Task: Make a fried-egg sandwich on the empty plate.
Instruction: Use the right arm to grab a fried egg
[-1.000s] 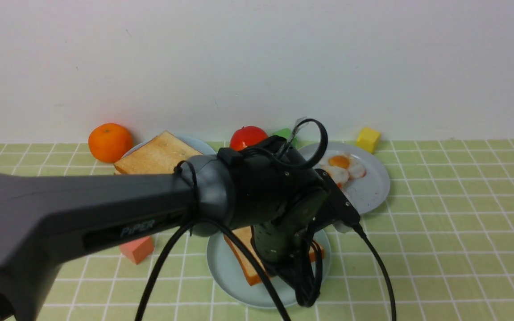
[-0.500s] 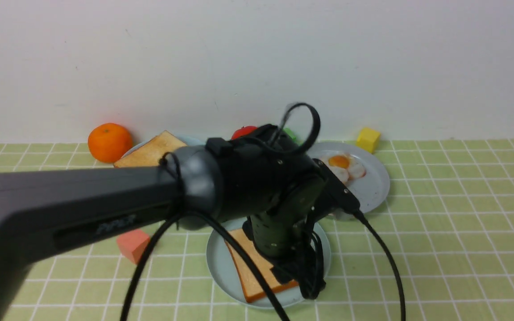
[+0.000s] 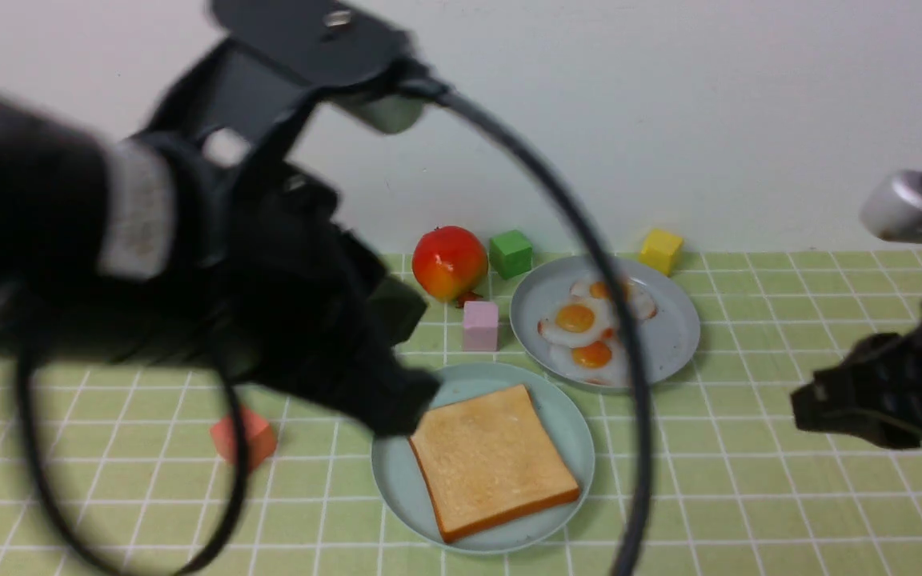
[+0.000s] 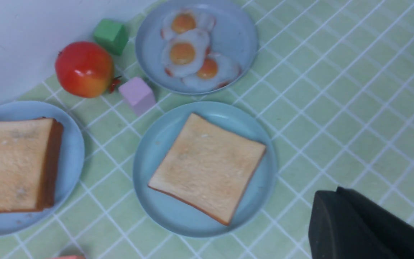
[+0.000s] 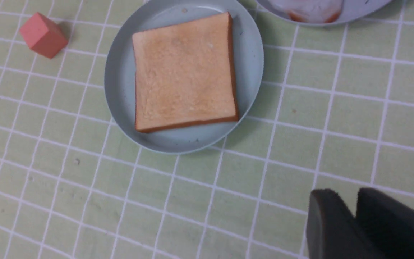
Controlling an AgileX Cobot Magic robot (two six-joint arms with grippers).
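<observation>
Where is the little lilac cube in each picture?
Front view: the small lilac cube stands near the red round fruit, left of the grey-blue plate of fried eggs.
Left wrist view: beside that same fruit.
Right wrist view: not in it.
Shared landmark: the square golden toast slice on the pale mint plate.

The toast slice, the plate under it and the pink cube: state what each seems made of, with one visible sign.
Toast slice: probably foam or plastic replica; uniform matte surface. Plate: likely plastic; smooth pale teal, thin low rim. Pink cube: foam or painted wood; matte, uncertain.
</observation>
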